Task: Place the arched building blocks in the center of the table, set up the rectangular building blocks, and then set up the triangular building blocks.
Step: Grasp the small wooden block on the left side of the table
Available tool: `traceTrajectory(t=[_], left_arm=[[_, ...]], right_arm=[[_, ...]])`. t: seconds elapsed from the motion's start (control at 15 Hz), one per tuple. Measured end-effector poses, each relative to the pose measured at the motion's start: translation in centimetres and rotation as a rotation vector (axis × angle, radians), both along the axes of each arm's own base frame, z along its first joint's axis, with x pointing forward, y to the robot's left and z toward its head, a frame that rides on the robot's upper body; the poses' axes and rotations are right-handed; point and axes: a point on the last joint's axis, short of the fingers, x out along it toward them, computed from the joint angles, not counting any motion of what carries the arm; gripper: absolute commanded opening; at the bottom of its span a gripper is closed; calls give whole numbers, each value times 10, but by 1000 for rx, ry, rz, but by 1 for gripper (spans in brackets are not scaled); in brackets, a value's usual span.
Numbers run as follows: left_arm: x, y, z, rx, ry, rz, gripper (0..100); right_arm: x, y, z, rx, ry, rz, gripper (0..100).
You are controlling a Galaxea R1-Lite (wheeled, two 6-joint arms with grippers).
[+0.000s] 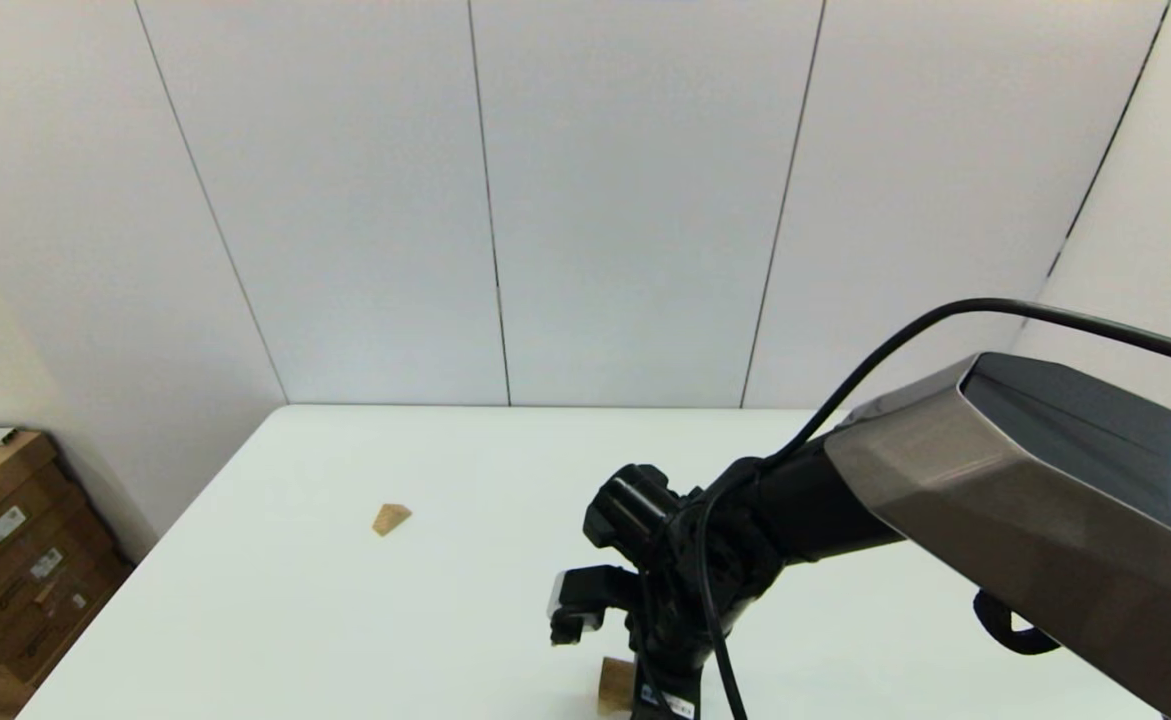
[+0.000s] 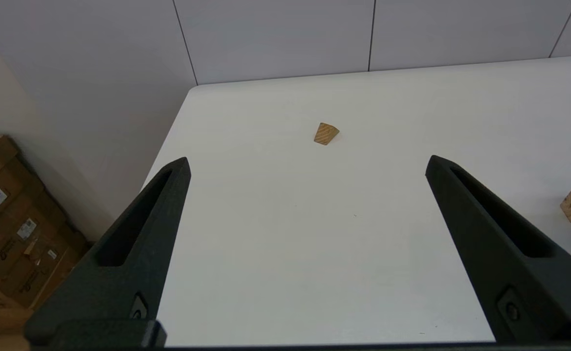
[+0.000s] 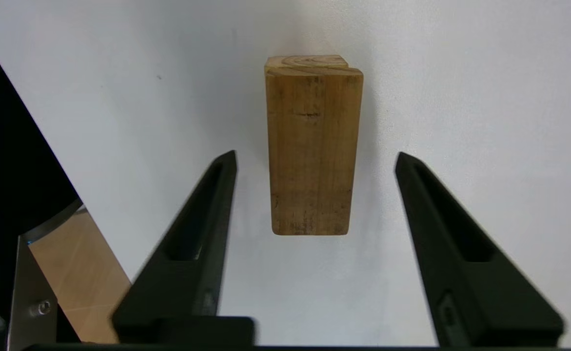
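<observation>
The right tool (image 3: 314,161) points down at the counter (image 1: 345,620) near its near edge, fingers (image 3: 207,214) spread wide on either side of a wooden block (image 3: 310,146) without touching it. From the right wrist the block lies flat on the counter, a plain face up, with a second piece of wood just visible past its far end; whether this is the arch or the bar cannot be told. In the head view only a corner of it (image 1: 615,685) shows under the right arm. The left tool (image 2: 307,163) hangs above the left part of the counter, fingers wide and holding nothing. The wedge (image 1: 391,518) lies alone toward the left edge, well apart from both tools. Cardboard boxes (image 1: 5,560) stand on the floor beyond the left edge.
</observation>
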Motion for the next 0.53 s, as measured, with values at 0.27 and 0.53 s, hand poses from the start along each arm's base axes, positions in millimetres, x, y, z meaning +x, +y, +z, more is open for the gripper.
traceTrajectory(t=[0.27,0.53], left_arm=[[0,0,0,1,0,-2,100],[0,0,0,0,0,0,100]], right_arm=[[7,-4,27,100,-6,-54,100],[13,-28,98,291,-55,-256,100]])
